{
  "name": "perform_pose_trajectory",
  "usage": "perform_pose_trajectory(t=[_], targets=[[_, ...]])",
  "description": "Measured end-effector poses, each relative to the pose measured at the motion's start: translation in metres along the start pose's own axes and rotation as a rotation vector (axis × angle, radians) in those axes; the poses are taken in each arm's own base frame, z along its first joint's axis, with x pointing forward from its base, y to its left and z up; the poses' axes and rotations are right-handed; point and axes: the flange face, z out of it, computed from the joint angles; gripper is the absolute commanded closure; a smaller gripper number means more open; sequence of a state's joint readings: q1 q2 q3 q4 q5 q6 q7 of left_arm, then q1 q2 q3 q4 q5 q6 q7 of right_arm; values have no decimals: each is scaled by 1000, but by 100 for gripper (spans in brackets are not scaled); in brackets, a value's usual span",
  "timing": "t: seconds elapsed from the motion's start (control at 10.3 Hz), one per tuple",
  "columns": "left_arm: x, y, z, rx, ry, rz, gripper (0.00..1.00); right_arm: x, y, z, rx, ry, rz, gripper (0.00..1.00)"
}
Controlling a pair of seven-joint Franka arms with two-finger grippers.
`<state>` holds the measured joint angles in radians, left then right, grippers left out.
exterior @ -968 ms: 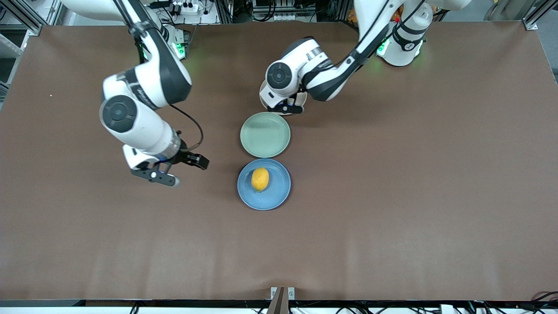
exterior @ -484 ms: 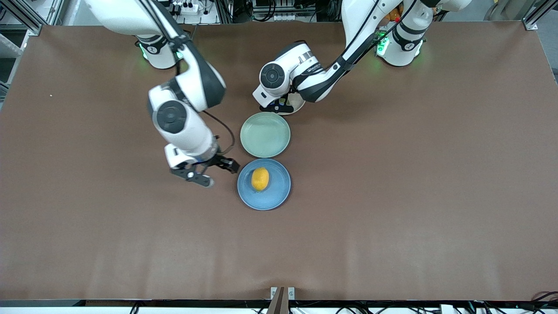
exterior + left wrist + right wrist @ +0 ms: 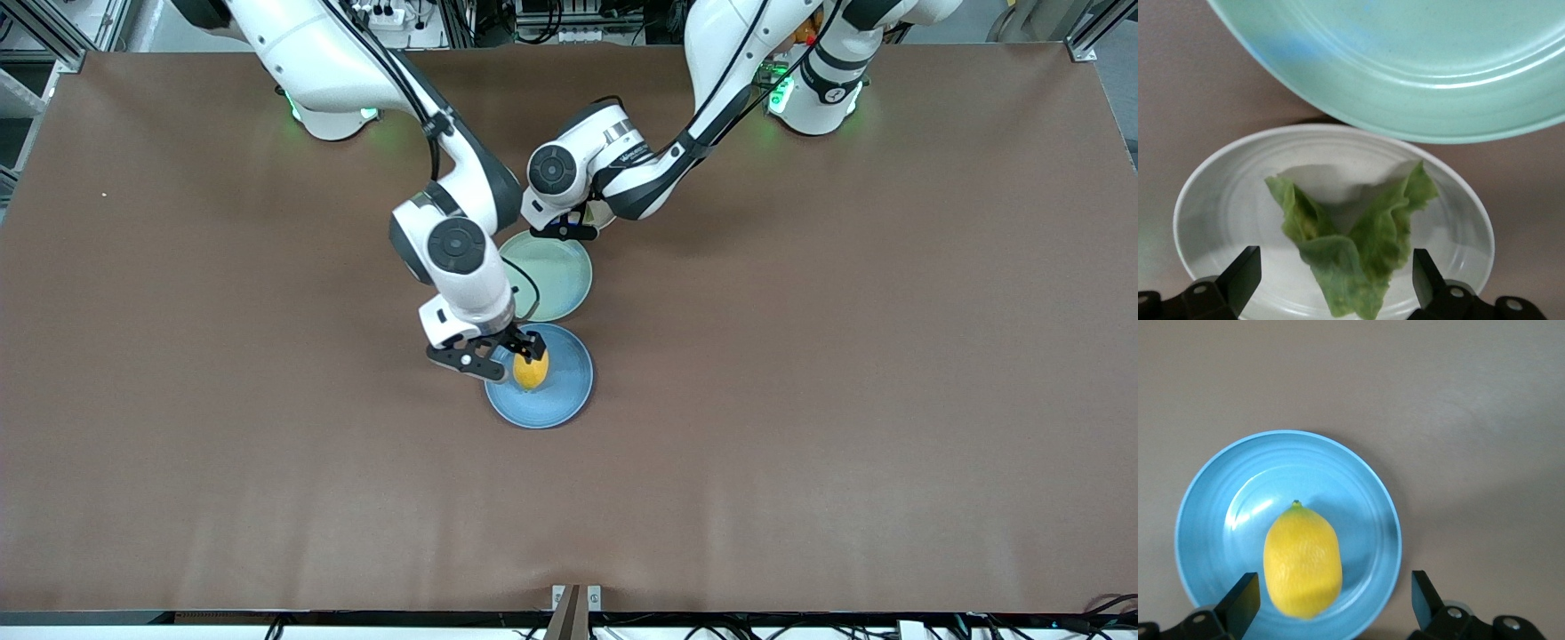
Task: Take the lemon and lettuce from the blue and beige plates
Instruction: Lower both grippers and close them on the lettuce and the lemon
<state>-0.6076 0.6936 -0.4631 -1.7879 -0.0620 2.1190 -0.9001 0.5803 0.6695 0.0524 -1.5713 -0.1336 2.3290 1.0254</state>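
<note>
Both grippers gape: right gripper (image 3: pixel 505 359) over the smooth yellow oval lemon (image 3: pixel 532 371) on the round blue plate (image 3: pixel 560 404), left gripper (image 3: pixel 563 228) over the wrinkled green lettuce (image 3: pixel 1355 243) on the pale beige plate (image 3: pixel 1218 213) (12 o'clock of the round mint-green plate (image 3: pixel 556 280)). The lemon could roll from an off-centre pinch.

Beige plate (image 3: pixel 603 213) and lettuce (image 3: pixel 1355 241) mostly hidden under left arm in front view, mint-green plate (image 3: pixel 556 277) partly covered by right arm, lemon (image 3: pixel 532 373) top end masked by right gripper (image 3: pixel 507 351); mint-green plate cut off in left wrist view.
</note>
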Motion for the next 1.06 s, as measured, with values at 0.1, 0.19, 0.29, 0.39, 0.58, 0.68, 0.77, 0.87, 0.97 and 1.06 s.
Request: perform_pose_trajectory(t=[0.1, 0.19, 0.29, 0.39, 0.58, 0.68, 0.77, 0.87, 0.97, 1.06], targets=[[2, 2, 3, 5, 3, 0, 99, -5, -8, 15, -13, 28, -14, 0], [2, 3, 6, 10, 6, 0, 100, -12, -15, 27, -21, 36, -23, 0], [3, 3, 9, 15, 6, -1, 100, -13, -17, 36, -27, 36, -29, 0], [3, 2, 10, 17, 7, -1, 100, -13, -19, 42, -31, 38, -34, 0], [3, 2, 10, 18, 8, -2, 100, -13, -23, 49, -31, 39, -39, 0], [3, 2, 11, 19, 9, -1, 100, -15, -24, 54, -34, 37, -42, 0], [2, 3, 11, 19, 9, -1, 100, -17, -25, 61, -41, 36, -49, 0], [2, 3, 10, 19, 11, -6, 100, -19, -27, 68, -49, 39, -61, 12], [1, 3, 8, 20, 12, -11, 100, -23, -28, 76, -55, 38, -69, 45], [0, 1, 9, 30, 5, -17, 100, -23, -29, 78, -54, 38, -71, 73]])
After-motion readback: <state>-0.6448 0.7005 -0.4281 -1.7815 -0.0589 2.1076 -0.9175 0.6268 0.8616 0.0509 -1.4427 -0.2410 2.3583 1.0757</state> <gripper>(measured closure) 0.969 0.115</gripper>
